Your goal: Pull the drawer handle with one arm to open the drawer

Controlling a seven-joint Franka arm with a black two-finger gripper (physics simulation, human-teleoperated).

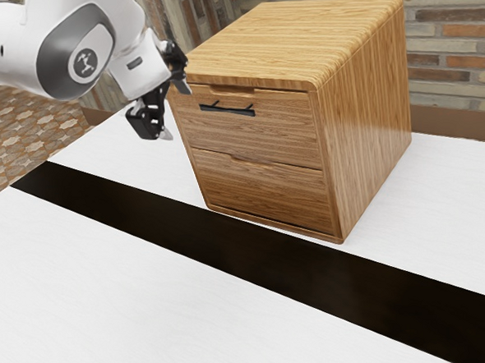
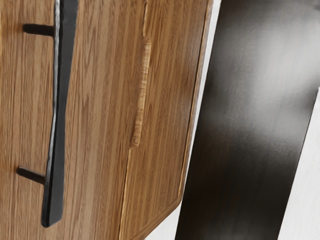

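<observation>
The hand [image 1: 175, 111] hangs at the cabinet's [image 1: 300, 38] front corner on the exterior view's left, level with the upper drawer [image 1: 252, 131]. Its two black fingers are spread one above the other, released, with nothing between them. The drawer handle [image 1: 227, 110], a thin black bar lying level across the upper drawer's front, sits just beside the hand toward the exterior view's right, apart from both fingers. That drawer's front looks flush with the cabinet face. In the wrist view the handle [image 2: 57, 115] runs close ahead of the hand on two short posts, with one end cut off at the frame edge. Past it lies the lower drawer [image 2: 160, 100], with a shallow recess along the seam between the two. The cabinet stands on a white table [image 1: 111, 321] crossed by a black stripe [image 1: 230, 248]. The arm's upper links are cut off at the frame edge. A round emblem [image 1: 85, 64] marks one joint; no writing on it can be read.
</observation>
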